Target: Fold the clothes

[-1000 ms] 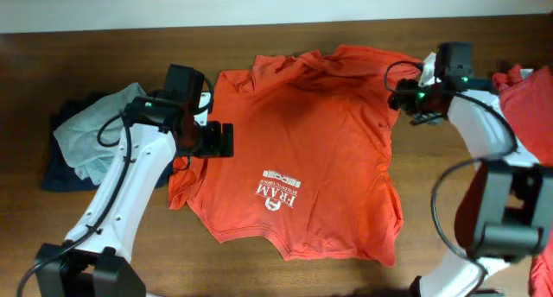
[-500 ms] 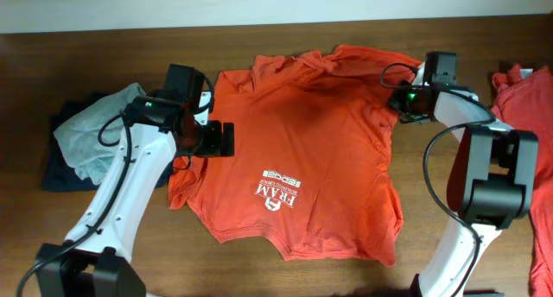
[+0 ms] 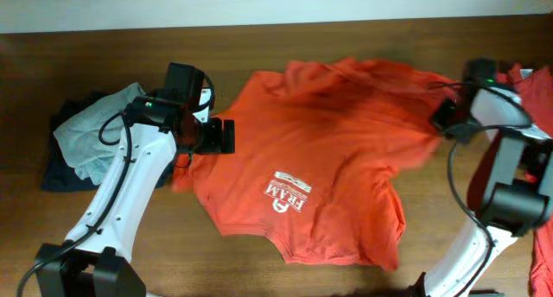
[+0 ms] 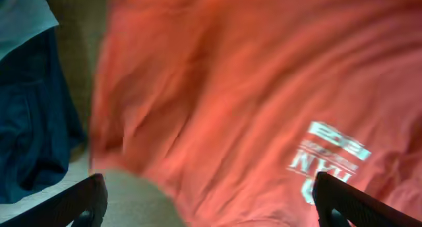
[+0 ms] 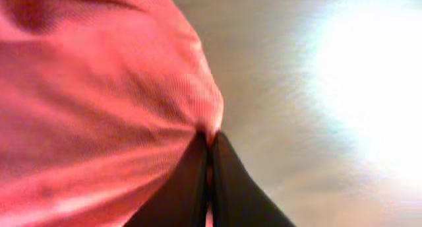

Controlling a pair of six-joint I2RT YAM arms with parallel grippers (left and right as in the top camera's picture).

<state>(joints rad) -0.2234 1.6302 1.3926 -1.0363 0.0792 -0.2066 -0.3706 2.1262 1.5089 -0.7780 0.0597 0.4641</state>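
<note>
**Shirt** (image 3: 320, 159): red-orange, short-sleeved. It is spread over the middle of the tabletop (image 3: 259, 47) and reaches from close to the far edge down towards the near edge. The cloth is rumpled, with creases running towards its far-right part. That part is stretched out towards the right, where it is gripped. The white logo (image 3: 289, 193) sits below centre and is tilted. In the left wrist view the shirt (image 4: 250, 95) is blurred and fills most of the frame, with the logo (image 4: 326, 154) at lower right.

**Left end effector** (image 3: 220, 135): at the shirt's left border, on the left half of the tabletop. Its fingers (image 4: 72, 204) are spread wide, showing only in the bottom corners of the wrist view. Nothing is caught between them.

**Right end effector** (image 3: 445, 116): near the right edge, towards the far side. Its fingers (image 5: 184, 194) are pressed together, pinching a fold of shirt cloth (image 5: 99, 88) at their tips. Bare tabletop (image 5: 297, 75) lies beyond.

**Second shirt** (image 3: 540, 98): the same red-orange, bunched at the right edge beside the right arm and partly cut off by the frame.

**Dark garment** (image 3: 60, 167): navy, heaped near the left edge. It also shows at the left of the left wrist view (image 4: 33, 121).

**Pale cloth** (image 3: 91, 129): grey-green and crumpled, lying on the dark garment.
</note>
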